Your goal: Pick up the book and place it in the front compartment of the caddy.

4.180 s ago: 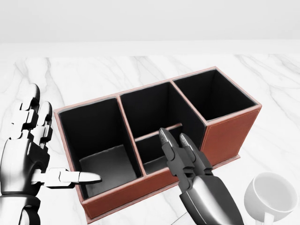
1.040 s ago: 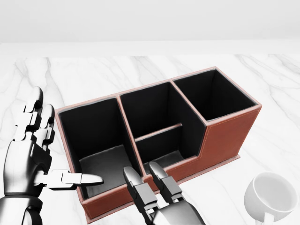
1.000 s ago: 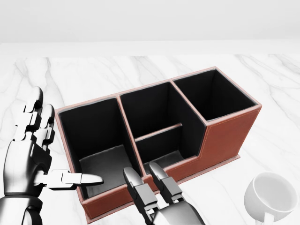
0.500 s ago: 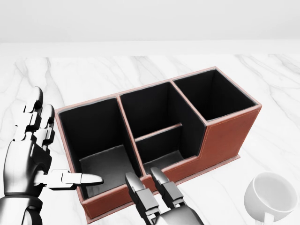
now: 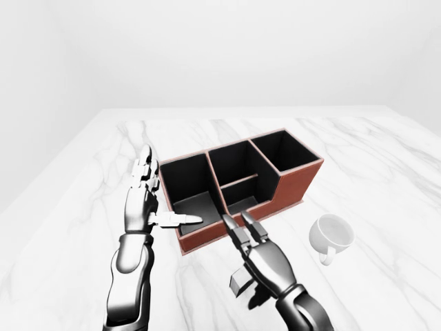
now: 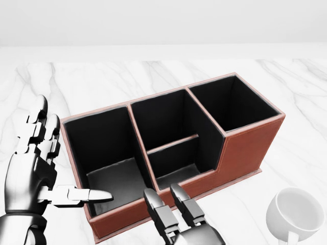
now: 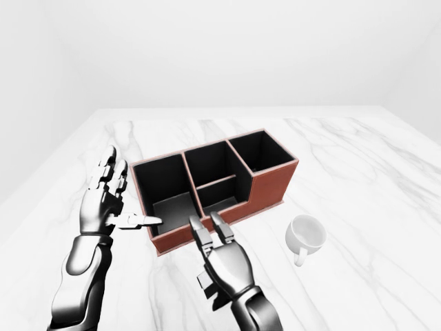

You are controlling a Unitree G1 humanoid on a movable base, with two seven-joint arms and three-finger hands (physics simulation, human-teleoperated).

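The book only partly shows, so both spread hands, left hand [image 5: 141, 207] and right hand [image 5: 265, 261] (holding nothing), should find it before the near slot of the caddy [image 6: 245, 148].

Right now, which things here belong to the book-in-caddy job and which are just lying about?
Job: red-brown leather caddy with black compartments; open left robot hand; open right robot hand. The book only partly shows.
Lying about: white ceramic mug on the white marble table.
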